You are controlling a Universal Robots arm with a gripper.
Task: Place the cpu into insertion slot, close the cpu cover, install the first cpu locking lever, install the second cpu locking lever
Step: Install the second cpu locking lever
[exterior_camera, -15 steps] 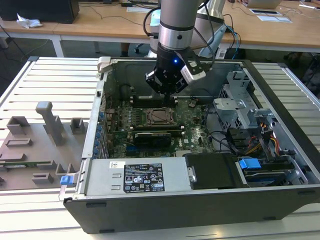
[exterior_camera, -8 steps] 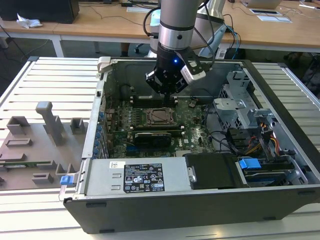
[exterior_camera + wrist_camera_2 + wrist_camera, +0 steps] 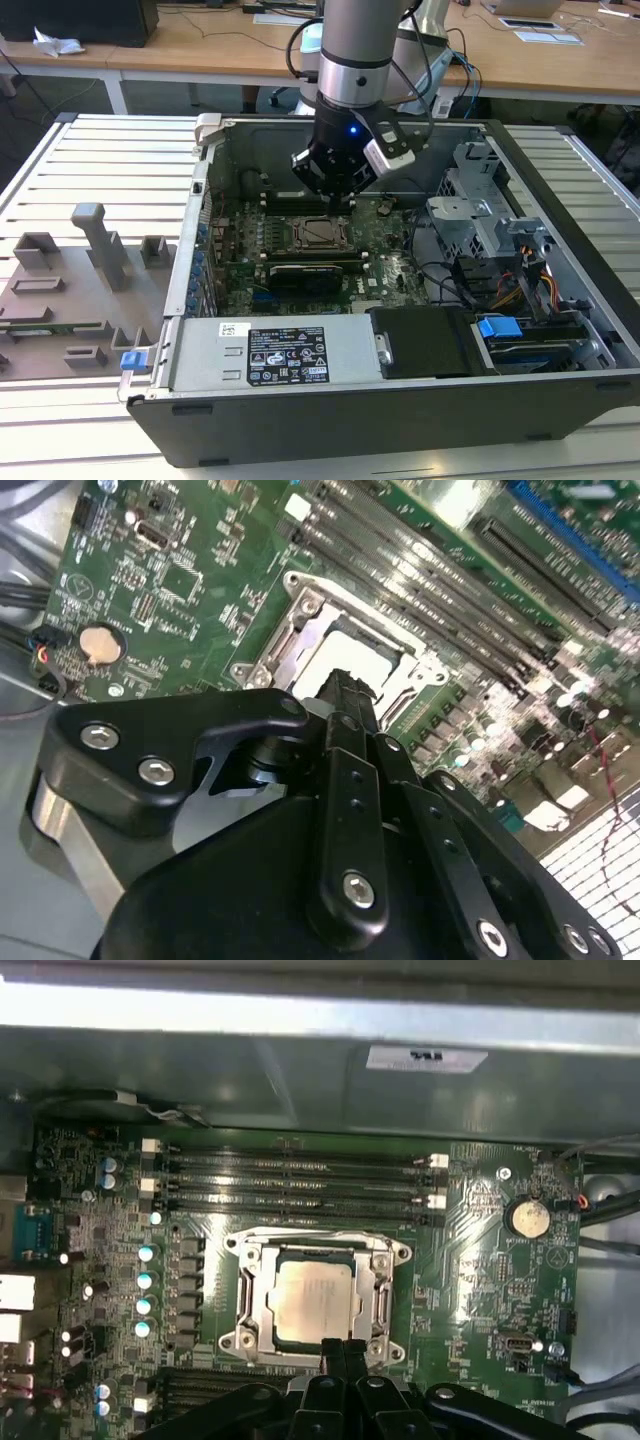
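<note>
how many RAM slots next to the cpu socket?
4 long black memory slots in the first wrist view, stacked parallel between the cpu cover and the metal case wall. More black slots by the pincer are partly hidden.

A pale slatted desk (image 3: pixel 110 150) fills the foreground under even light, with grey fixtures (image 3: pixel 70 290) at the exterior view's left and wooden tables (image 3: pixel 200 45) carrying papers (image 3: pixel 545 28) behind.
</note>
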